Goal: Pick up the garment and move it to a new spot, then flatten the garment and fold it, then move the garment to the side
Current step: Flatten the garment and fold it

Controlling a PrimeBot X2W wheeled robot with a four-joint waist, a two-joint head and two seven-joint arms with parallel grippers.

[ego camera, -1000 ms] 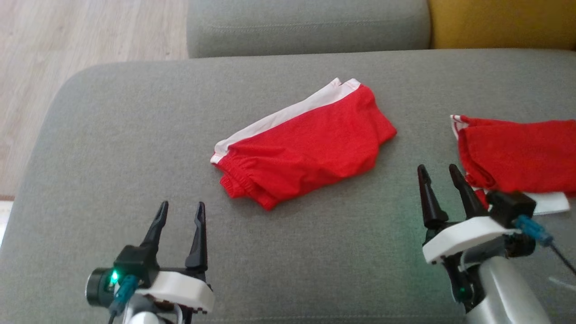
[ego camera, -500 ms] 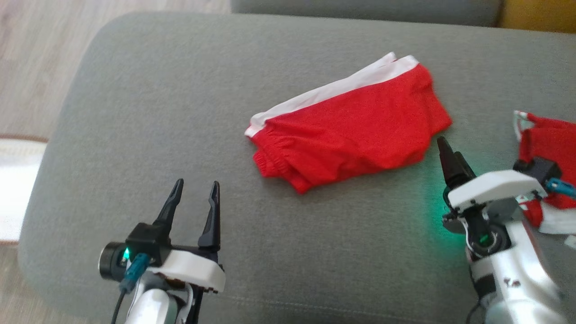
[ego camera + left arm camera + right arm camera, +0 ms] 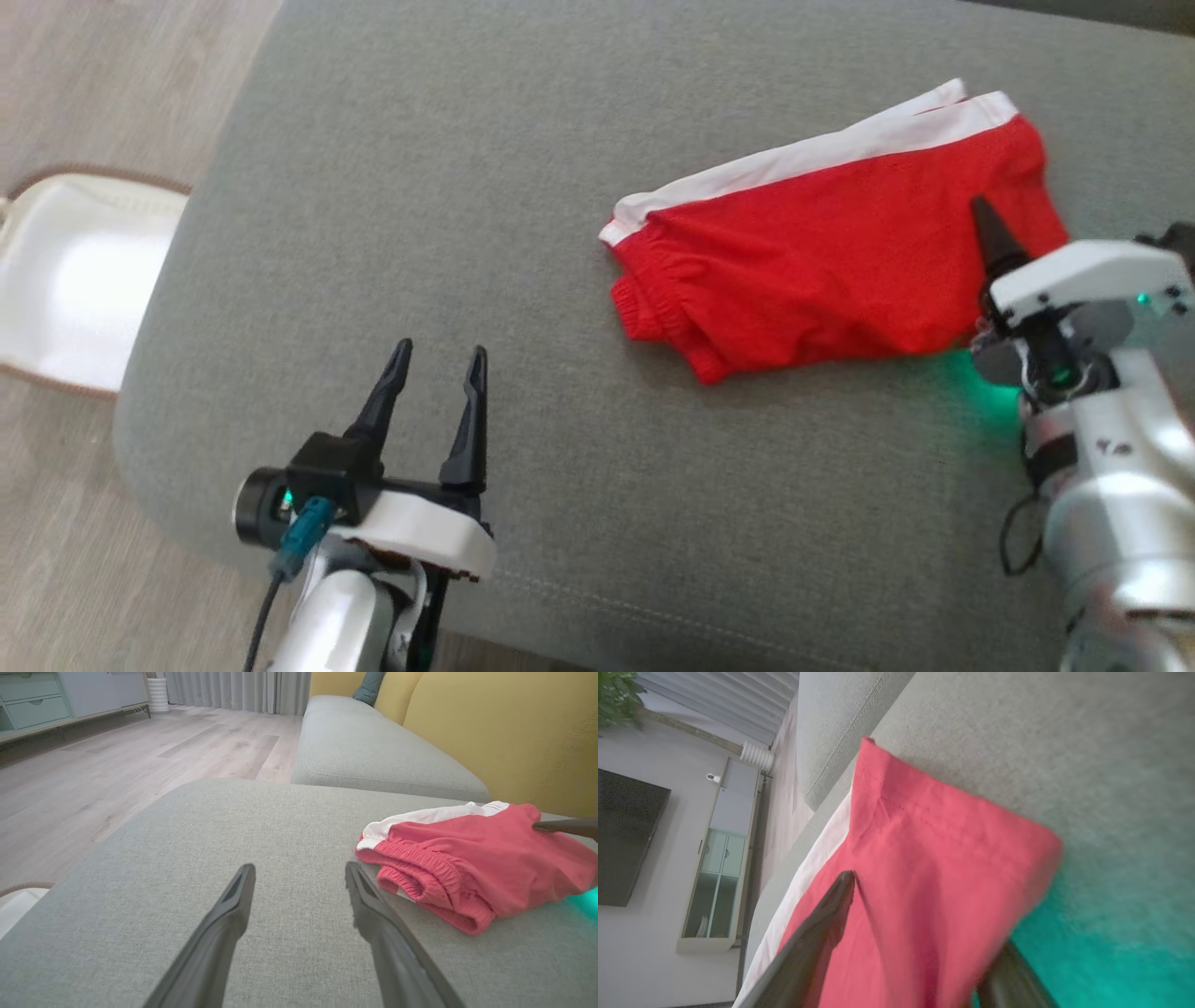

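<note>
The garment (image 3: 822, 271) is a pair of red shorts with a white side stripe, lying folded over on the grey sofa cushion (image 3: 420, 187). My right gripper (image 3: 991, 245) is turned on its side at the garment's right end. One finger lies on top of the red cloth; the other sits low at its edge, so the cloth (image 3: 934, 868) runs between open jaws. The left gripper (image 3: 439, 353) hovers open and empty near the cushion's front left, well short of the elastic waistband (image 3: 420, 872). The right finger's tip (image 3: 565, 826) shows in the left wrist view.
The cushion's rounded left edge (image 3: 177, 308) drops to wooden floor, where a white pad with a brown rim (image 3: 75, 280) lies. A second grey cushion (image 3: 373, 756) and yellow backrests (image 3: 490, 728) stand behind. Bare cushion stretches left of the garment.
The head camera has swung, shifting the whole picture. My right gripper has rolled onto its side and moved in over the garment's right end. The left gripper stays open in place.
</note>
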